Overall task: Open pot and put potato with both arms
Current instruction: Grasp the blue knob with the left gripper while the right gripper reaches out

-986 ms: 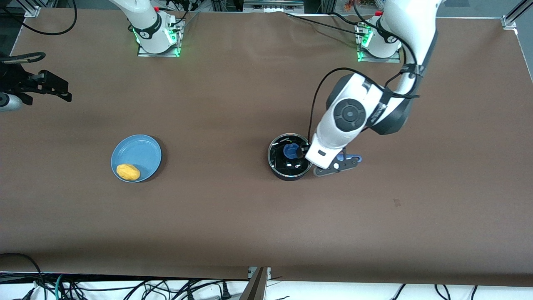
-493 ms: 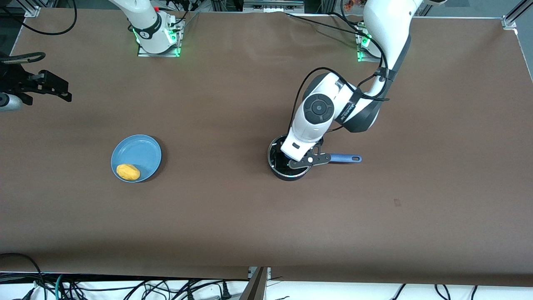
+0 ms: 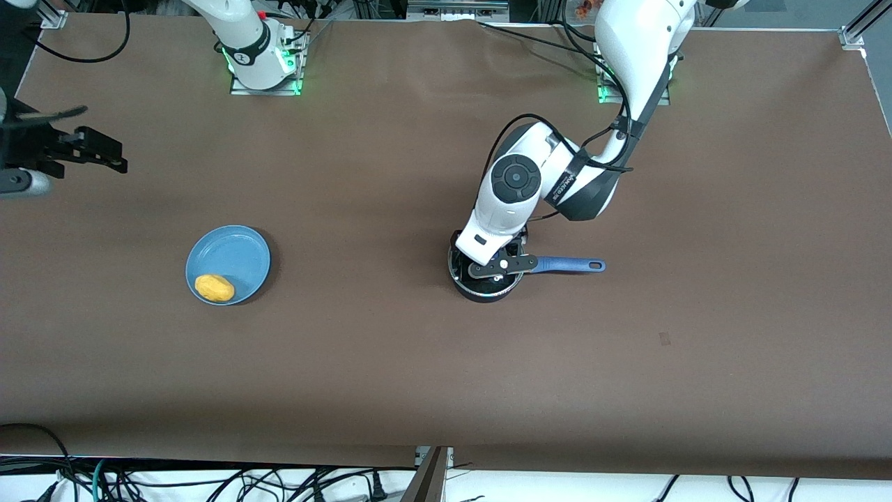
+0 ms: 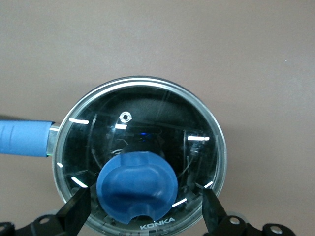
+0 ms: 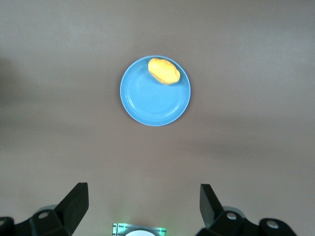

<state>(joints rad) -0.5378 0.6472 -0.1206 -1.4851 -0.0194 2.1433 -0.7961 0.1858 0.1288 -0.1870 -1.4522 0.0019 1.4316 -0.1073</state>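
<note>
The black pot (image 3: pixel 481 291) stands mid-table with its glass lid on and its blue handle (image 3: pixel 568 264) pointing toward the left arm's end. My left gripper (image 3: pixel 496 272) hangs just over the lid. In the left wrist view it (image 4: pixel 143 212) is open, with its fingertips (image 4: pixel 76 209) on either side of the lid's blue knob (image 4: pixel 137 187) and not touching it. The yellow-orange potato (image 3: pixel 214 287) lies on a light-blue plate (image 3: pixel 237 254). My right gripper (image 3: pixel 97 152) is open and empty, high over the table's right-arm end; its wrist view shows the potato (image 5: pixel 164 70) on the plate (image 5: pixel 147 103).
Both arm bases (image 3: pixel 265 63) with green lights stand along the table edge farthest from the front camera. Brown table surface lies all round the pot and the plate. Cables hang along the table's edge nearest the camera.
My left arm has swung toward the right arm's end, bringing its gripper from beside the pot's handle to over the lid knob. My right gripper has shifted slightly.
</note>
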